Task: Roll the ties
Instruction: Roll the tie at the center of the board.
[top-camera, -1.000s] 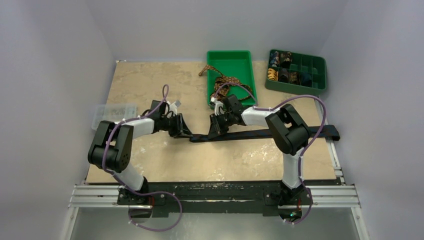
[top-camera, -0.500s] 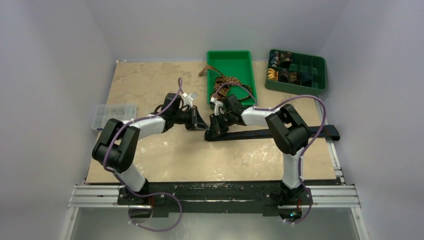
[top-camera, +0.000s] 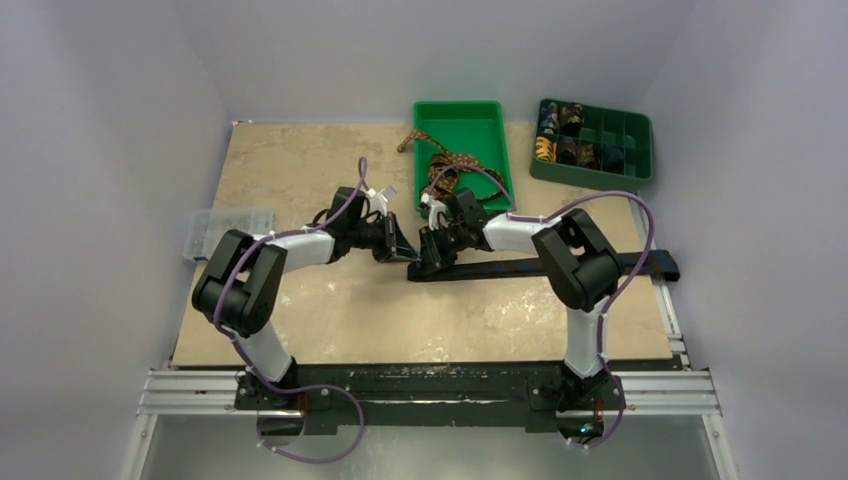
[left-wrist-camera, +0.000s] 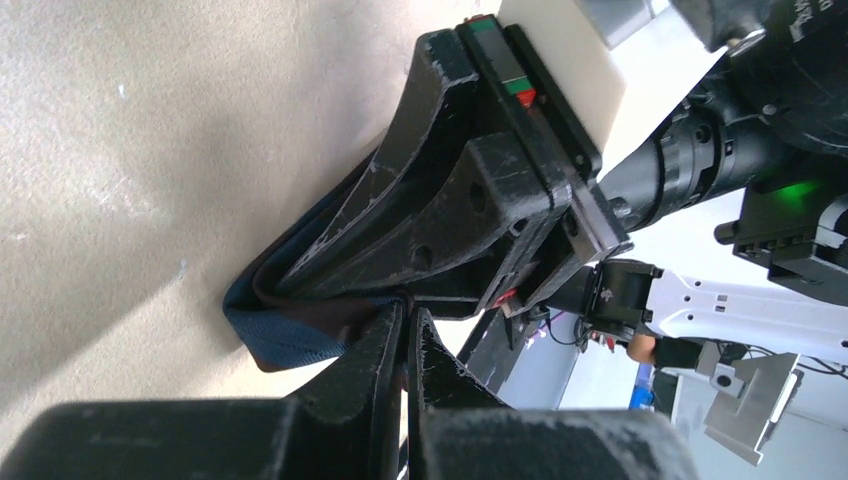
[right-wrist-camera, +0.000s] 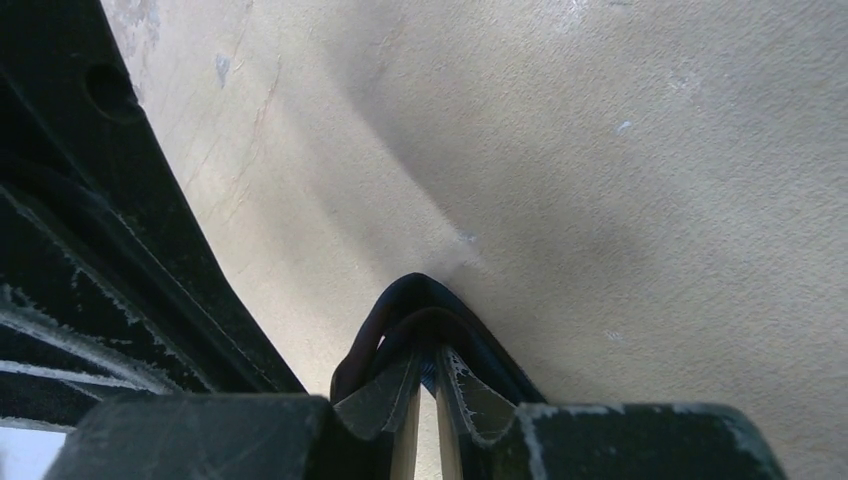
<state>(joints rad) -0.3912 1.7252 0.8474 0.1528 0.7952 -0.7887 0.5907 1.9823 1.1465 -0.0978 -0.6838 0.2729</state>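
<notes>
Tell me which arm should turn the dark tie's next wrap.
Probably right: the right gripper pinches the dark tie's folded end, its length trailing rightward. The left gripper is shut beside the fold.

Plain pale grey-lilac walls (top-camera: 120, 80) close in on three sides of a beige stone-patterned tabletop (top-camera: 290, 160), evenly lit; a silver aluminium rail (top-camera: 670, 400) runs along its near edge.

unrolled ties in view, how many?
2. The dark tie lies stretched out flat, its folded end pinched by the right gripper. The brown patterned tie spills from the green bin; more may hide beneath it.
</notes>
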